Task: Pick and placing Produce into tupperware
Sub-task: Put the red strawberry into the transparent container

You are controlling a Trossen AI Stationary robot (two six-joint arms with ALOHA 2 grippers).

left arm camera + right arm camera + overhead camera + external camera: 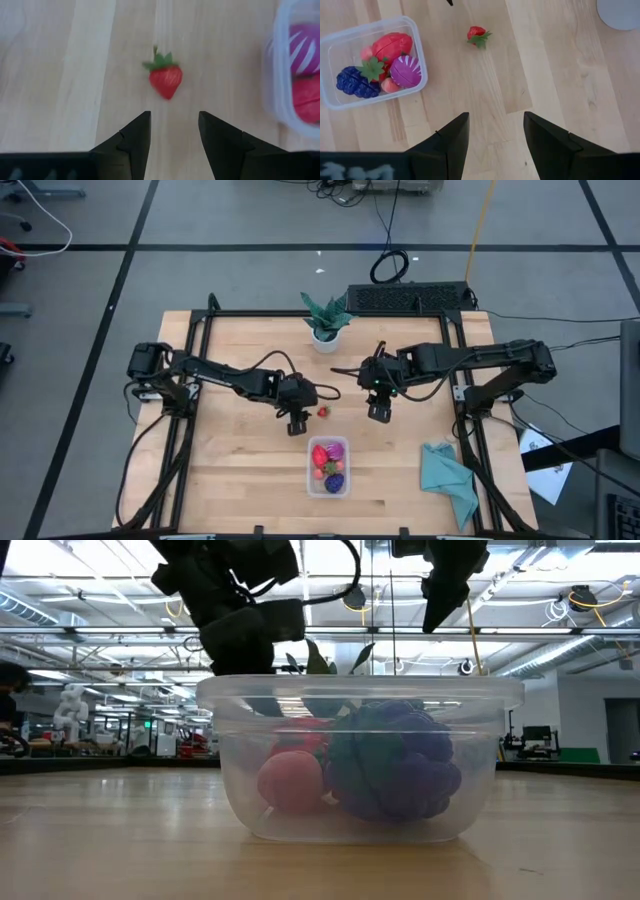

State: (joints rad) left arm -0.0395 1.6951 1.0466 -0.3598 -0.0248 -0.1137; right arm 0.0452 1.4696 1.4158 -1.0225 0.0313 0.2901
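Your left gripper (174, 131), open and empty, hangs over the strawberry (165, 80) lying loose on the desk (240, 470) beside the tupperware (312, 477); it looks light, slick and rigid, so pinch its widest middle.

Robotics lab, wooden table (240, 460) on black frame over grey taped floor, beyond the table ceiling trusses (560, 635), strip lights, white robot figure (72, 705), monitors (537, 735), cables behind the table.

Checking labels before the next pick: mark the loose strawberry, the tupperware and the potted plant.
strawberry (166, 81), left wrist view, on its red body.
tupperware (418, 55), right wrist view, on its clear rim.
potted plant (326, 315), high view, on its green leaves.
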